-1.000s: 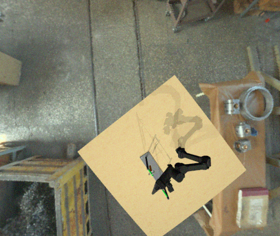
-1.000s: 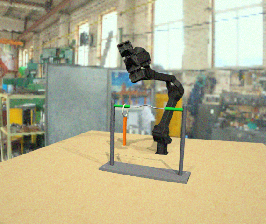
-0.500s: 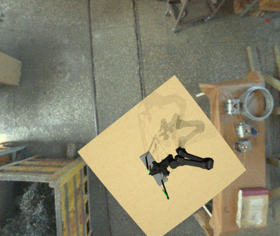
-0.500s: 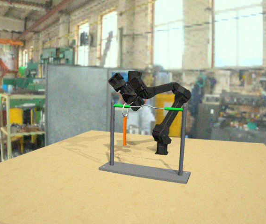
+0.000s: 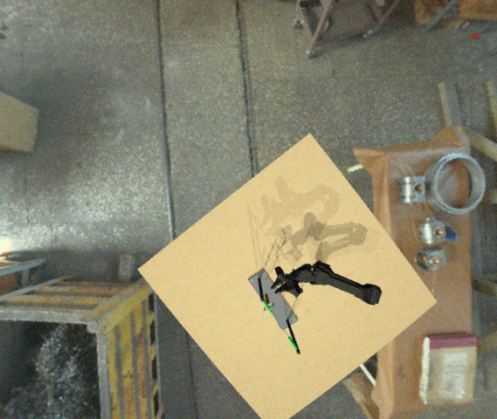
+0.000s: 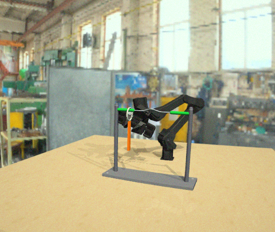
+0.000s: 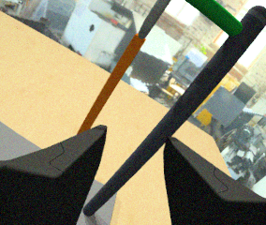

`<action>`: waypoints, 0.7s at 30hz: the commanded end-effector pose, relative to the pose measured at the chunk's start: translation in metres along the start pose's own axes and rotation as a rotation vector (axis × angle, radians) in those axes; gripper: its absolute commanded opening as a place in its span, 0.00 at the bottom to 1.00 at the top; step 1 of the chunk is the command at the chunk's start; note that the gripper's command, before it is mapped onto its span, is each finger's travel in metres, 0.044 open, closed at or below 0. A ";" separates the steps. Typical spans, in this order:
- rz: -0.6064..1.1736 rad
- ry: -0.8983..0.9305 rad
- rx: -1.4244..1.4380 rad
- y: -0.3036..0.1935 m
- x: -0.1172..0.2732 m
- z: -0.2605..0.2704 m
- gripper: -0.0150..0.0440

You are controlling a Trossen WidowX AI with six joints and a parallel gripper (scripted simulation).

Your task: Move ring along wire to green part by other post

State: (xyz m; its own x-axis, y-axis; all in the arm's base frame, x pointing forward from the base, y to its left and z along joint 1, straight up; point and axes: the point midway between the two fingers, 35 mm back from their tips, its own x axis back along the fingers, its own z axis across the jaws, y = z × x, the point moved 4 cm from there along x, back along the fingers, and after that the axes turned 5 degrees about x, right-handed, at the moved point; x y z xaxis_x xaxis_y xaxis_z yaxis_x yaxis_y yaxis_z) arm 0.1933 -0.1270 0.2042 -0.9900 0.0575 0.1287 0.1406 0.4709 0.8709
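The pale ring [image 6: 126, 114] [image 5: 265, 306] hangs around the left green part [image 6: 121, 109] [image 7: 217, 16], beside the left post [image 6: 116, 142] [image 7: 184, 105]. Its orange handle [image 6: 128, 136] [image 5: 266, 298] [image 7: 111, 84] hangs straight down. My gripper [image 7: 136, 139] [image 5: 273, 288] is partly open with nothing held, on the arm's side of the stand near that post. In the wrist view the handle runs down behind the left fingertip, which hides its lower end; the post crosses the gap between the fingers. The ring itself is mostly out of the wrist view.
The thin grey wire [image 6: 160, 110] runs with a bump to the other green part [image 6: 179, 113] [image 5: 292, 343] at the right post [image 6: 188, 144] [image 5: 292, 330]. Both posts stand on a grey base plate [image 6: 147, 177] [image 5: 279, 311]. In the exterior view my arm reaches behind the wire.
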 end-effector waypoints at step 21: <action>0.081 0.020 -0.341 -0.055 0.008 0.059 0.53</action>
State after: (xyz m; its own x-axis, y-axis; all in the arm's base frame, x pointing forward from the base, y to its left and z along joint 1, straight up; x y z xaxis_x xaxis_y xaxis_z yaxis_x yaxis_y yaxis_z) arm 0.1690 -0.0996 0.1223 -0.9738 0.0584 0.2198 0.2264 0.1584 0.9611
